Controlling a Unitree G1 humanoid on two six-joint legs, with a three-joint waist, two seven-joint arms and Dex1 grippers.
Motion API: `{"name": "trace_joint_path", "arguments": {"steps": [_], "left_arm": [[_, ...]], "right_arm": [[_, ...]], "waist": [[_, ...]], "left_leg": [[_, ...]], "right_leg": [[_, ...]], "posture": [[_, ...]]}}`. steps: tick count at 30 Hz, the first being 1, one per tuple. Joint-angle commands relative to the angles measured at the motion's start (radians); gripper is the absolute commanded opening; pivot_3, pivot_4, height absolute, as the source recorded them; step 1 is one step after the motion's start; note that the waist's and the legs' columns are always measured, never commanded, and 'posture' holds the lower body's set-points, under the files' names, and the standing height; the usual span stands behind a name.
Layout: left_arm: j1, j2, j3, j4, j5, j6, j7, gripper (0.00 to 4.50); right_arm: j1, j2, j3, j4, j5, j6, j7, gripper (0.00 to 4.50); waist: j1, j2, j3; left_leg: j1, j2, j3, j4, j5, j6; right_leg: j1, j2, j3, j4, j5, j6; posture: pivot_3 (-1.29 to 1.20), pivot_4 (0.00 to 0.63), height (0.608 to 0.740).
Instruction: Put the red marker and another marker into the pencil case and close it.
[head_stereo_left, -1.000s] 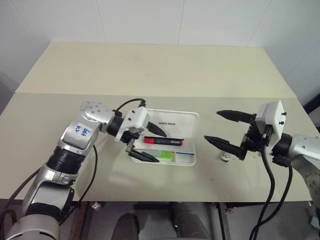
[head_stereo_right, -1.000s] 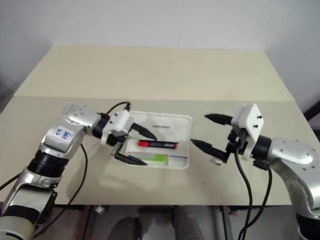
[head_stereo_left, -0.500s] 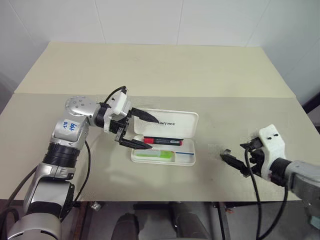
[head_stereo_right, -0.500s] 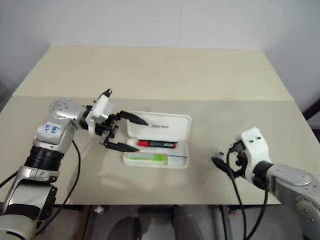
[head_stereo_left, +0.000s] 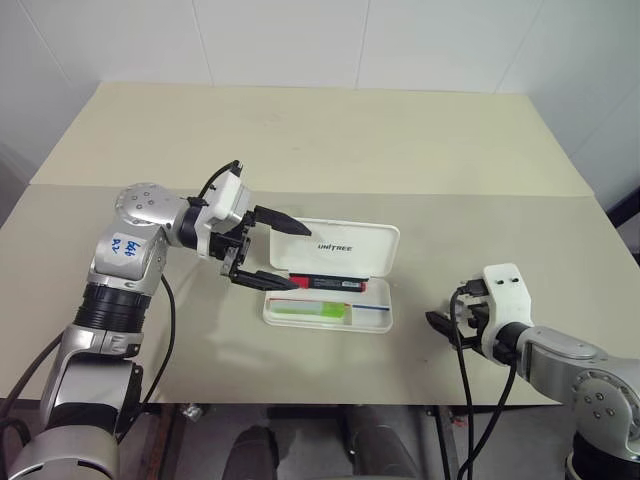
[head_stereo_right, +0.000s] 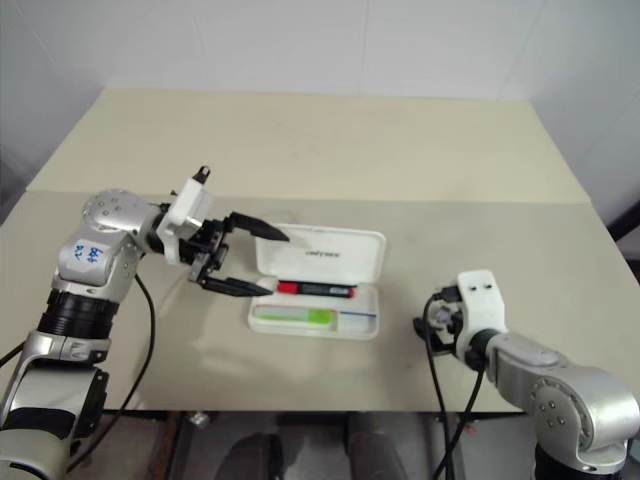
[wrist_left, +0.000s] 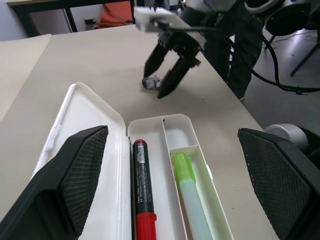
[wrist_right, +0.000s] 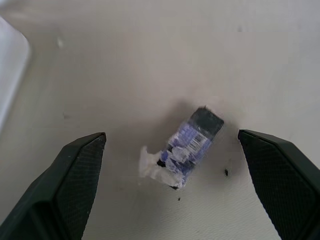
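Note:
The white pencil case (head_stereo_left: 375, 318) lies open in the middle of the table, its lid (head_stereo_left: 345, 250) tilted back. The red marker (head_stereo_left: 322, 283), black with a red cap, lies in the case's rear compartment. The pale green marker (head_stereo_left: 311, 312) lies in the front one; both also show in the left wrist view, red marker (wrist_left: 142, 192) beside green marker (wrist_left: 191, 192). My left gripper (head_stereo_left: 299, 257) hangs open at the case's left end, touching nothing. My right gripper (head_stereo_left: 442, 326) is open, low over the table to the right of the case.
A small crumpled blue-and-white scrap (wrist_right: 191, 141) lies on the table between my right gripper's (wrist_right: 171, 136) open fingers, untouched. Bare table stretches behind the case and to its left. The front edge is close to the right gripper.
My right arm has dropped from above the table down to its surface, and its gripper has turned to point down over the scrap. My left gripper has drawn back left, off the case.

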Motion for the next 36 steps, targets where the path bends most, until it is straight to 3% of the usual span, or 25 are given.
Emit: {"name": "trace_joint_path", "arguments": {"steps": [1,10,14,18,20,27,36], "left_arm": [[-0.025,0.010,0.025,-0.044,-0.020,-0.002,-0.002,4.50],[-0.018,-0.004,0.025,-0.056,-0.014,-0.015,0.016,4.50],[-0.007,-0.001,0.026,-0.060,-0.013,-0.028,0.016,4.50],[0.014,0.023,0.029,-0.059,-0.014,-0.029,-0.006,4.50],[0.030,0.030,0.034,-0.055,-0.011,-0.039,-0.008,4.50],[0.098,0.065,0.031,-0.060,0.006,-0.067,-0.008,4.50],[0.178,0.086,0.044,-0.146,-0.008,-0.037,0.038,4.50]], "right_arm": [[-0.017,0.013,0.011,0.004,-0.028,0.014,0.010,3.55],[-0.048,-0.019,0.038,0.015,-0.083,-0.015,0.068,0.44],[-0.051,-0.187,0.100,0.037,-0.097,-0.224,0.238,0.37],[-0.045,-0.388,0.166,0.059,-0.107,-0.571,0.592,0.37],[-0.066,-0.435,0.198,0.100,-0.116,-0.695,0.713,0.37],[-0.179,-0.460,0.396,0.202,-0.166,-0.927,0.983,0.37],[-0.298,-0.395,0.600,0.357,-0.302,-1.038,1.092,0.37]], "waist": [[0.000,0.000,0.000],[-0.002,0.000,0.000],[-0.002,0.001,0.000],[-0.003,0.001,0.001],[-0.003,0.001,0.001],[0.000,0.001,0.001],[0.000,0.001,0.001]], "left_leg": [[0.000,0.000,0.000,0.000,0.000,0.000],[0.000,0.000,0.000,0.000,0.000,0.000],[0.000,-0.001,0.001,0.000,0.000,0.000],[0.000,-0.001,0.001,0.000,0.000,0.000],[0.000,0.000,0.000,-0.001,0.000,0.000],[0.000,0.000,0.000,0.000,0.000,0.001],[0.000,0.000,0.001,0.001,0.000,0.001]], "right_leg": [[0.000,0.000,0.000,0.000,0.000,0.000],[0.000,0.000,0.000,0.000,0.000,0.000],[0.000,-0.001,0.001,-0.001,0.000,0.000],[0.000,0.000,0.000,-0.002,0.001,0.003],[0.000,0.001,0.000,-0.002,0.001,0.003],[0.000,0.000,0.000,-0.002,0.001,0.003],[0.000,0.000,-0.001,-0.001,0.001,0.002]], "posture": [[0.00,0.150,0.740],[0.00,0.150,0.740],[0.00,0.150,0.740],[0.00,0.150,0.740],[0.00,0.150,0.740],[0.00,0.150,0.740],[0.00,0.150,0.740]]}}
